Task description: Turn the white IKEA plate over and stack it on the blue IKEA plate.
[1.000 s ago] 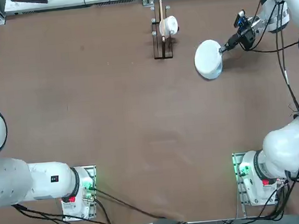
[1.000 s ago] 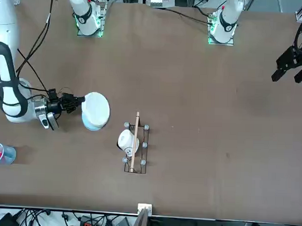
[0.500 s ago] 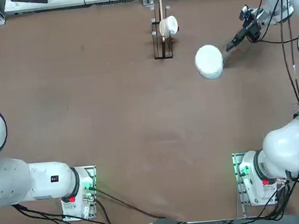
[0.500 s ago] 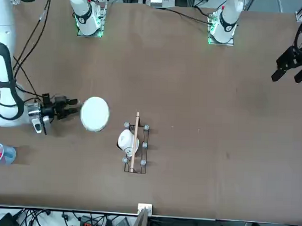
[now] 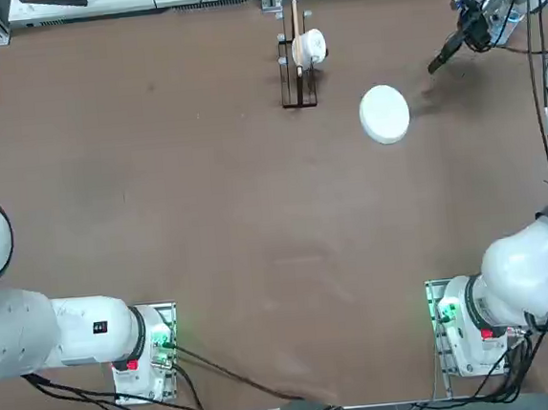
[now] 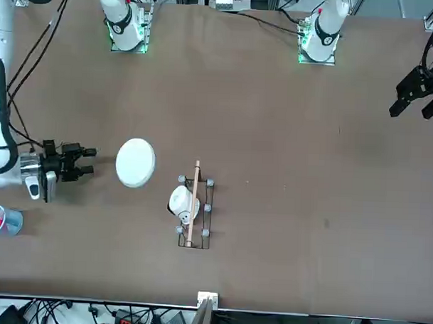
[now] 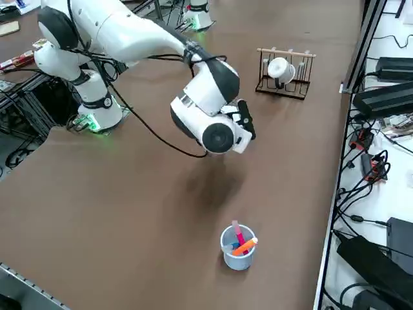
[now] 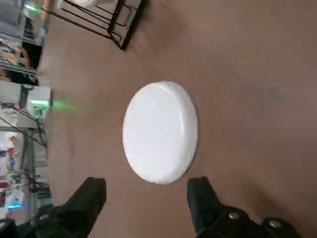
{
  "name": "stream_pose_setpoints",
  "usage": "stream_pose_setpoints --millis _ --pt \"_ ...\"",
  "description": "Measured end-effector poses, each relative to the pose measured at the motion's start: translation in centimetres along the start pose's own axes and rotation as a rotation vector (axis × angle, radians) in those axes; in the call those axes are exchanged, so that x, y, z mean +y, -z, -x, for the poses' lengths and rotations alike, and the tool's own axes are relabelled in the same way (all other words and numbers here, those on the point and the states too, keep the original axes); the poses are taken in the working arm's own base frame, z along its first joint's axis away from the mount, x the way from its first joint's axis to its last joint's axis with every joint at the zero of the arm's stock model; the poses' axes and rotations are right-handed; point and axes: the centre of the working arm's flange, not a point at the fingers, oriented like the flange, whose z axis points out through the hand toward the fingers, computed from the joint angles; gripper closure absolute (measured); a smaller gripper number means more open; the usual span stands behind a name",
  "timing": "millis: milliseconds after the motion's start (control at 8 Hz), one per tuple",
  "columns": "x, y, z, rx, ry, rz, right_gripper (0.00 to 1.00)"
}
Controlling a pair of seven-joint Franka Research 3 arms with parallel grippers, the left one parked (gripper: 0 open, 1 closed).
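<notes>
Your pincer (image 6: pixel 80 162) has just let go, fingers spread, and backed off; the round white plastic plate (image 6: pixel 135 162) lies underside-up ahead of it, so the stack looks made.

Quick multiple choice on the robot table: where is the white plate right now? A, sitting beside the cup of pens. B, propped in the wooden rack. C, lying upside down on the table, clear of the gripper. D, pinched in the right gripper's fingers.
C: the white plate lies underside up on the table, apart from the open, empty right gripper.
</notes>
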Motion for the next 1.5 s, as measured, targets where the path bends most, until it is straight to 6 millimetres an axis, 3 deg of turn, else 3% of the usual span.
stream_pose_setpoints --millis 250,500,625,750,875,1000,1250,1500 --pt "-3.0 4.5 -3.5 -0.049 -0.046 0.153 0.01" --pt "-9.0 6.8 -8.0 -0.118 -0.191 0.334 0.00" --pt "-13.0 6.3 -10.7 -0.154 -0.296 0.443 0.00" --pt "-16.5 4.3 -13.4 -0.172 -0.392 0.543 0.00" --pt "-18.6 1.4 -15.4 -0.160 -0.458 0.617 0.00" --pt "-18.6 -1.4 -15.8 -0.130 -0.492 0.661 0.00" --pt "-15.9 -6.0 -12.5 -0.067 -0.539 0.704 0.00" --pt "-14.9 -10.2 -8.5 -0.025 -0.577 0.732 0.00"
